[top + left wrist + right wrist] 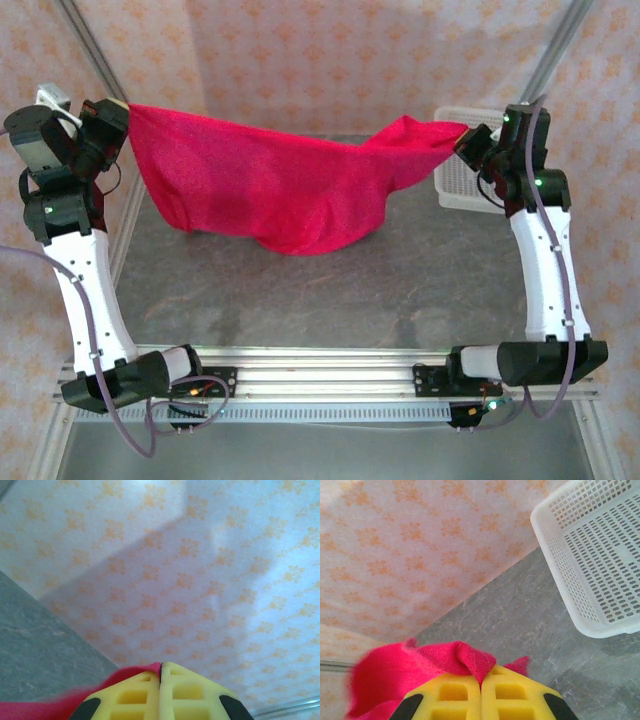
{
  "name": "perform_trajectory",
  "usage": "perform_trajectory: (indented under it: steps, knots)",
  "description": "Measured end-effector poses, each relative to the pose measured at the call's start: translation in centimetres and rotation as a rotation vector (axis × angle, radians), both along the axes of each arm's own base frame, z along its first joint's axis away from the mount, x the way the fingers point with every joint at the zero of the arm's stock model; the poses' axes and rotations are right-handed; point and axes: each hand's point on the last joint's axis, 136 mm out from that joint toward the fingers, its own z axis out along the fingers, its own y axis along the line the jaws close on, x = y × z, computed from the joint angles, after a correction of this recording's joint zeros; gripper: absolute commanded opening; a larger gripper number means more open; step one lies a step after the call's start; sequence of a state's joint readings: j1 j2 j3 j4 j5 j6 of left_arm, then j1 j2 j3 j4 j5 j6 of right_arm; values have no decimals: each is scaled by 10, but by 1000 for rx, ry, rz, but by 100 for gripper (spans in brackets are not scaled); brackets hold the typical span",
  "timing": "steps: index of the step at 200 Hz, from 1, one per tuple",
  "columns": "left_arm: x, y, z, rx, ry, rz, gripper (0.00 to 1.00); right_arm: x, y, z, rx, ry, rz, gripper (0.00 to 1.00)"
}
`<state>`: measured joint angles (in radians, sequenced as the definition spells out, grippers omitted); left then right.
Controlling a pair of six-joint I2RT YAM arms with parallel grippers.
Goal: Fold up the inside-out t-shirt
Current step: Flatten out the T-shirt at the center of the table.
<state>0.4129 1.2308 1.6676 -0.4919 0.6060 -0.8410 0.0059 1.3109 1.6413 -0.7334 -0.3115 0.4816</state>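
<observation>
Overhead, we see the shirt (pixel 265 185) strung between both arms, sagging above the table (pixel 300 290). The wrist views bring the pinched corners up close. Left gripper (pixel 161 669): pads pressed together on red fabric, high above the table's left edge. Right gripper (pixel 481 675): likewise pinching a fold, basket (pixel 600 555) on the table beyond.

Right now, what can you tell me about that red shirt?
The shirt is bright crimson, soft plain fabric. It hangs spread like a hammock, one end pinched in the shut left gripper, the other in the shut right gripper, sagging in the middle over the grey table. Whether its lowest fold touches the table I cannot tell.
</observation>
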Motion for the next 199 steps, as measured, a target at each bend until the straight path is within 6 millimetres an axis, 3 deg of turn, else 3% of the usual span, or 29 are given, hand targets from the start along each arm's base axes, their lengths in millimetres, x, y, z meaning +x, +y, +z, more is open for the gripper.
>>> perform_trajectory:
  steps: [31,48,71,108,138,154,172,186,199]
  knots:
    - [7,0,-21,-57,83,-13,0,-7,2,14,5,-11,10,0]
    - [2,-2,-13,-63,87,-11,0,-15,4,34,11,-49,20,0]
    - [-17,-10,35,-21,-8,-11,0,-38,5,78,13,-161,28,0]
    - [-77,-31,126,108,-235,18,0,-110,3,164,1,-422,26,0]
    - [-112,-39,160,177,-336,59,0,-147,1,203,-17,-562,14,0]
    - [-112,-38,162,185,-340,66,0,-141,-1,203,-19,-564,8,0]
    - [-86,-29,143,164,-291,54,0,-112,0,185,-18,-507,9,0]
    - [-45,-25,107,140,-203,16,0,-74,2,158,-8,-429,18,0]
    - [5,-27,57,119,-79,-42,0,-32,4,120,4,-326,29,0]
